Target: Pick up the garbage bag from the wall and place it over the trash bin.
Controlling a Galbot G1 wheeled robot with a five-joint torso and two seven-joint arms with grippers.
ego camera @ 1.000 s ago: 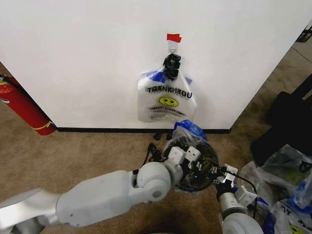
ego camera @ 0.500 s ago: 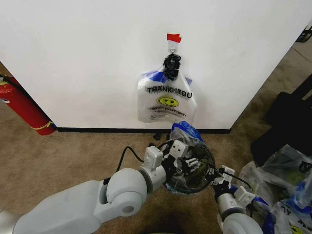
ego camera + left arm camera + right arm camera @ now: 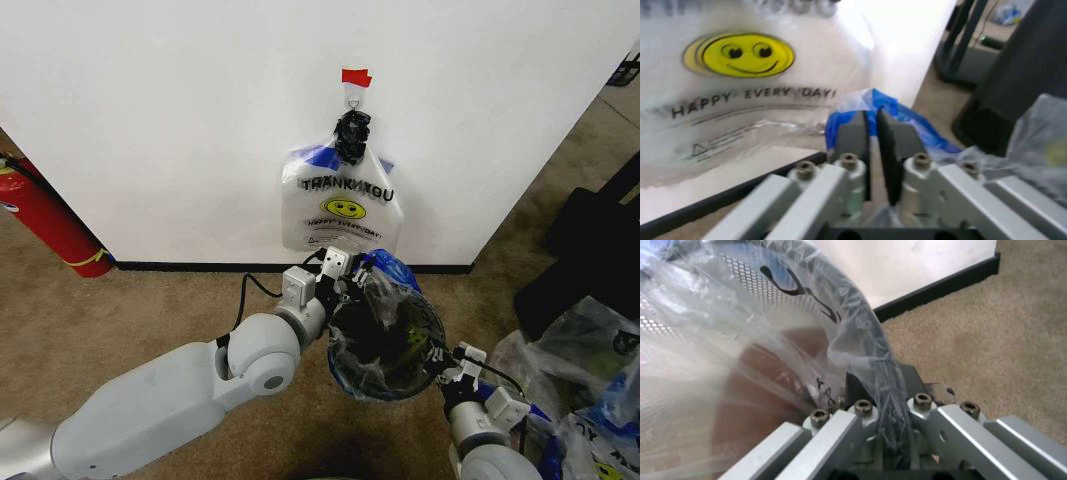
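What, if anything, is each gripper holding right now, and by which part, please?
The right gripper clamps the trash bin by its bag-covered rim. The left gripper has its fingers nearly shut at the liner's blue edge; whether it grips it cannot be told.

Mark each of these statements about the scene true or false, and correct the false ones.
1. The garbage bag with the smiley face hangs from a hook on the wall. True.
2. The trash bin is bare inside. False: clear plastic lines it.
3. The right gripper clamps the bin's rim. True.
4. The left gripper has its jaws wide open. False: they are close together, at the bin's far rim by blue plastic.
5. The fire extinguisher stands to the right of the hanging bag. False: it stands to the left, against the wall.
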